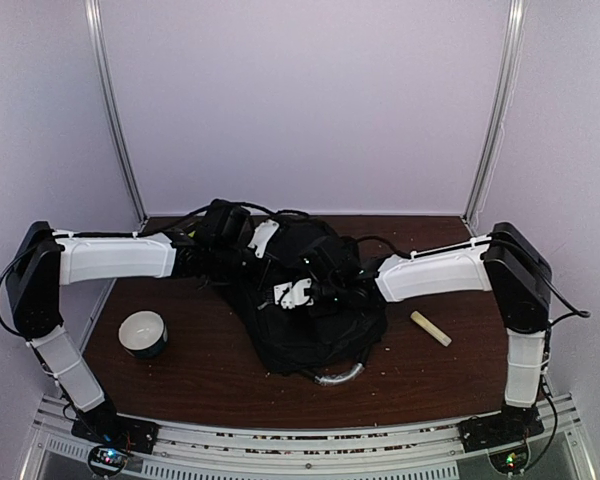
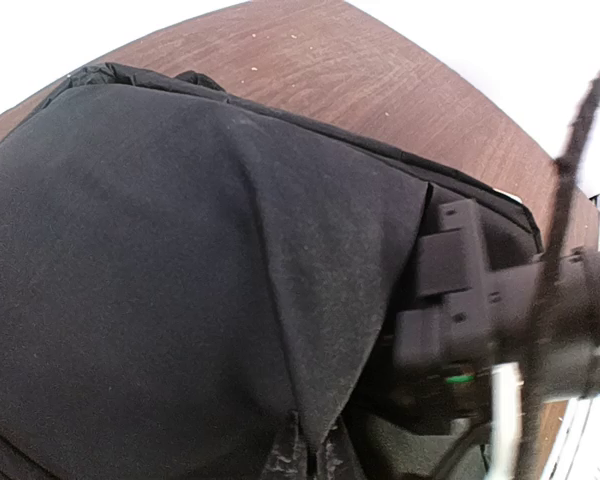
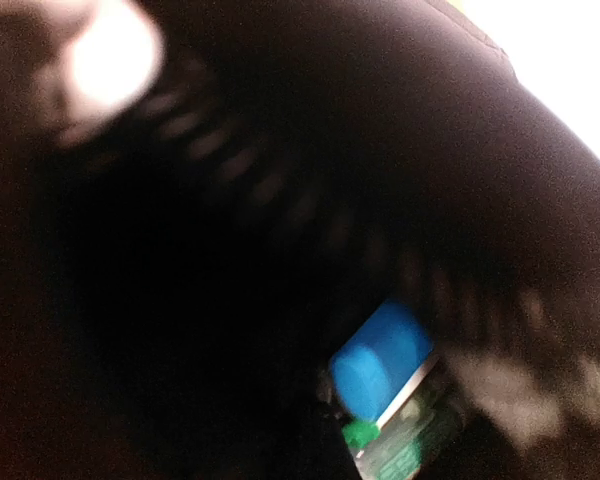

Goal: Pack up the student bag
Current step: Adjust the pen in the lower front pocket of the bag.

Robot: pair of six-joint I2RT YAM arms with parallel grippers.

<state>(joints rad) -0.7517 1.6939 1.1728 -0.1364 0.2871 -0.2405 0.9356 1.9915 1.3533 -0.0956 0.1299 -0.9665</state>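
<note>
Looked onto a dark brown wooden table (image 1: 200, 375), speckled with pale crumbs (image 1: 230, 392) and edged in front by a ribbed metal rail (image 1: 310, 442). Was closed in by plain lilac-white walls (image 1: 310, 100), with silver posts (image 1: 115, 110) at both back corners. Lit evenly and softly.
</note>
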